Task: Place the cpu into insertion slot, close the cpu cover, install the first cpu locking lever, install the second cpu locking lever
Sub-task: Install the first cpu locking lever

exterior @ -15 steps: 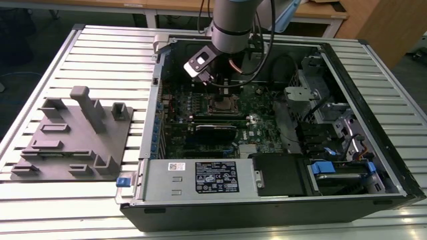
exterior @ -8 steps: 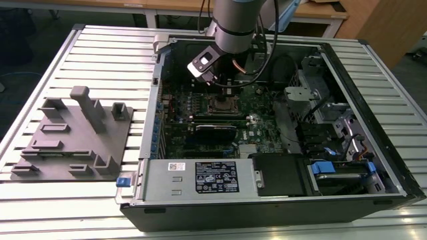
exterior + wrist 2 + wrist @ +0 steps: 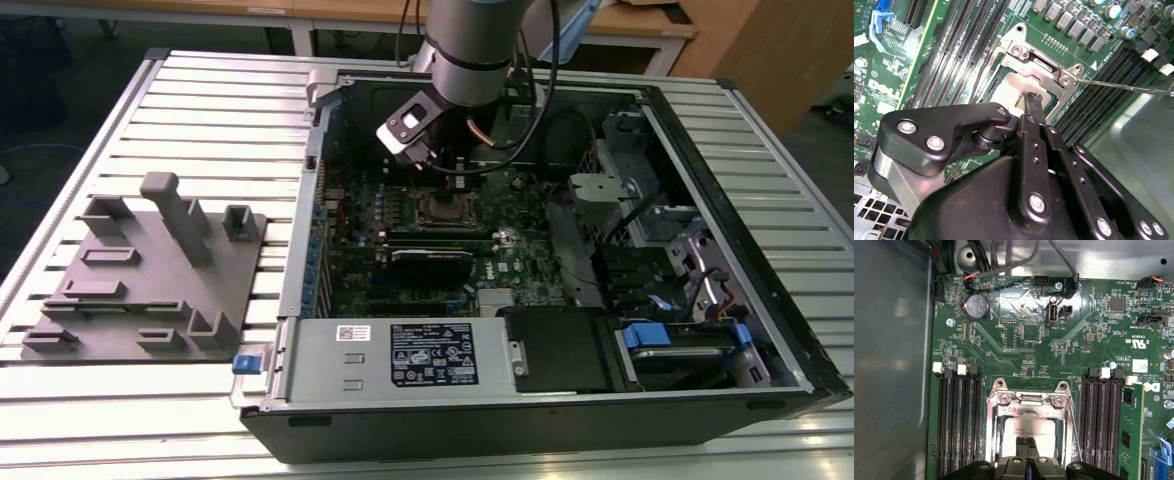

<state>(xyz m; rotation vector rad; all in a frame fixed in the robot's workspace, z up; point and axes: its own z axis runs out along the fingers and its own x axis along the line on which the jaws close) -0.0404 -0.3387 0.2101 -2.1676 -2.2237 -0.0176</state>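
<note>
Hand: the black two-fingered hand is clenched, its fingertips together with nothing seen between them. They are poised at the chip, and I cannot tell whether they touch it.
Cpu: the small flat square cpu with a silver-grey metal top lies in the insertion slot, toward 10 o'clock from the case's middle in the exterior view.
Cover: the thin silver metal square-framed cpu cover appears to lie down around the chip.
Lever: a thin silver wire locking lever juts free from the frame's corner and looks unlatched.
Surroundings: long black memory slots run on either side on the green motherboard. The open black-and-silver computer case rests on a slatted metal surface, with a grey moulded fixture at its 9 o'clock.
Risk, pressure: an off-centre push could probably tilt the chip and bend the pins beneath.
Risk, cover: with the lever loose, the frame may spring up.
Risk, slip: narrow tips might skid off the smooth metal onto the board.
</note>
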